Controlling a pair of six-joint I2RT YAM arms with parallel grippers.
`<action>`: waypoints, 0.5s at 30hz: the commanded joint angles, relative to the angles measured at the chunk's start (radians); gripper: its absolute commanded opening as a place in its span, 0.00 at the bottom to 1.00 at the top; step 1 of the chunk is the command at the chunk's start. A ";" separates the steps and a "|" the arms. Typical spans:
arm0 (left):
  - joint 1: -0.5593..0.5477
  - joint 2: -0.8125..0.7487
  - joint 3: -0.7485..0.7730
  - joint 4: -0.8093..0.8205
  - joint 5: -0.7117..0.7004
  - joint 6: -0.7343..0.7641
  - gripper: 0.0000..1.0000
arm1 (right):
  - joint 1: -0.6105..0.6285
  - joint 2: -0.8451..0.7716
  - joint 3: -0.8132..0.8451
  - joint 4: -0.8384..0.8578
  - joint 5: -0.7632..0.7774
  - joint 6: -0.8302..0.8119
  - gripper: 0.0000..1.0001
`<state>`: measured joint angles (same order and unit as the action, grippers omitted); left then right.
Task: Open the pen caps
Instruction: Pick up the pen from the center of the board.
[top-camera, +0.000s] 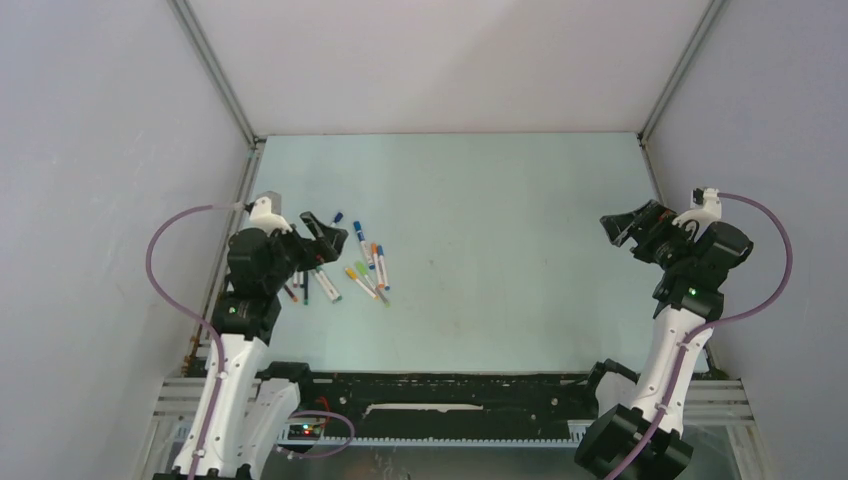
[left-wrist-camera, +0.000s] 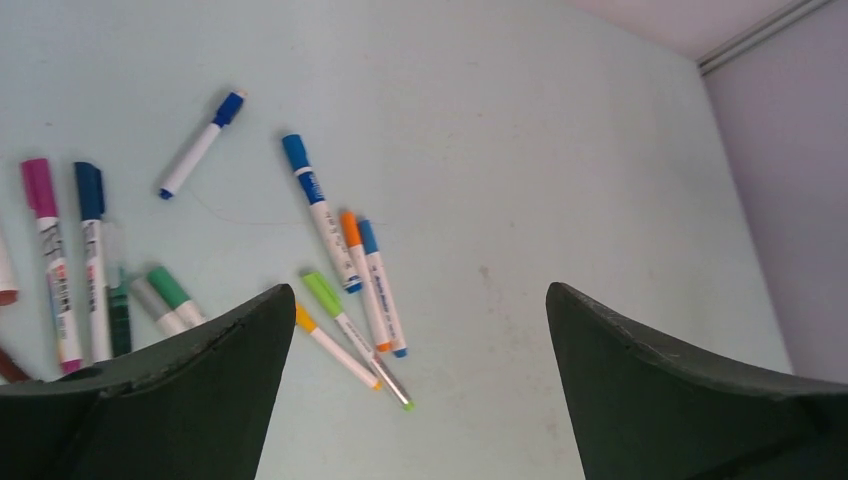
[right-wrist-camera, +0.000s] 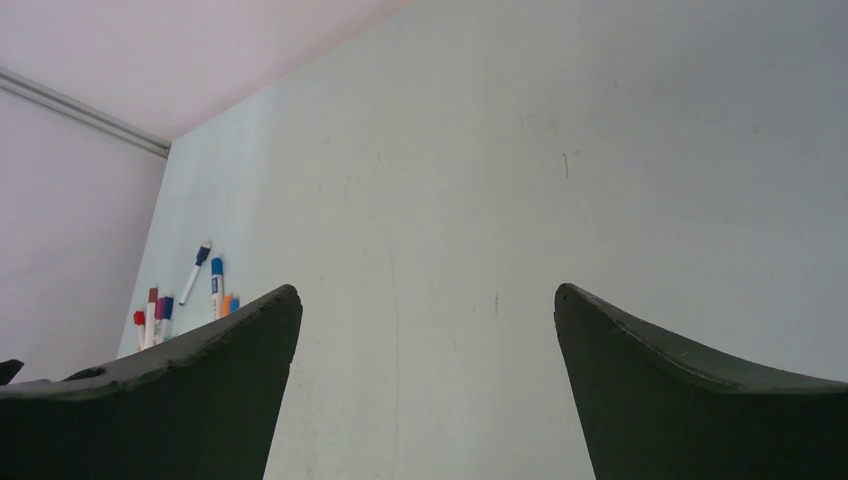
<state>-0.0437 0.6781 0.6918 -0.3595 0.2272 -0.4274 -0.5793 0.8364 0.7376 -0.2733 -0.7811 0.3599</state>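
Dark fingers (left-wrist-camera: 200, 380) of the left tool (left-wrist-camera: 420, 290) fill the bottom of its wrist view, spread wide with nothing between them. Just beyond them lie the pen caps (left-wrist-camera: 294, 152), and every one I can see is seated on its pen: blue, orange, green, yellow, magenta, grey. The pens (left-wrist-camera: 328, 225) are scattered on the left part of the desk (top-camera: 500, 250), some apart and some touching. An orange-capped pen (left-wrist-camera: 365, 290) and a blue-capped pen (left-wrist-camera: 385, 300) lie against each other, and a few more are partly hidden under the finger. The right tool (top-camera: 618, 228) hangs well apart across the desk, equally spread and empty.

No cap looks opened yet, so all the work seems to lie ahead. The likeliest fault is a pinch that takes two barrels at once, since the jaws stand far wider than one pen and neighbours touch. Thin, round barrels may also roll or skid if a finger lands off-centre, pushing the rest into a tighter heap. Each cap probably needs one tool on the barrel and the other on the cap. A hold straddling the seam would clamp it closed, and a skewed pull could slip off the short cap. The right tool has a long reach to make, and the two could collide over the pile.
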 joint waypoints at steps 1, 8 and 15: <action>-0.002 -0.049 -0.054 0.086 0.085 -0.143 0.98 | -0.003 -0.013 0.036 0.026 -0.011 0.003 1.00; -0.004 -0.071 -0.094 0.116 0.086 -0.199 0.98 | -0.004 -0.001 0.032 0.021 -0.052 -0.023 1.00; -0.004 -0.023 -0.106 0.076 0.063 -0.247 0.98 | 0.002 -0.028 -0.023 0.042 -0.294 -0.215 1.00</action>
<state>-0.0437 0.6353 0.6075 -0.2939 0.2924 -0.6228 -0.5793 0.8352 0.7357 -0.2718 -0.8913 0.2897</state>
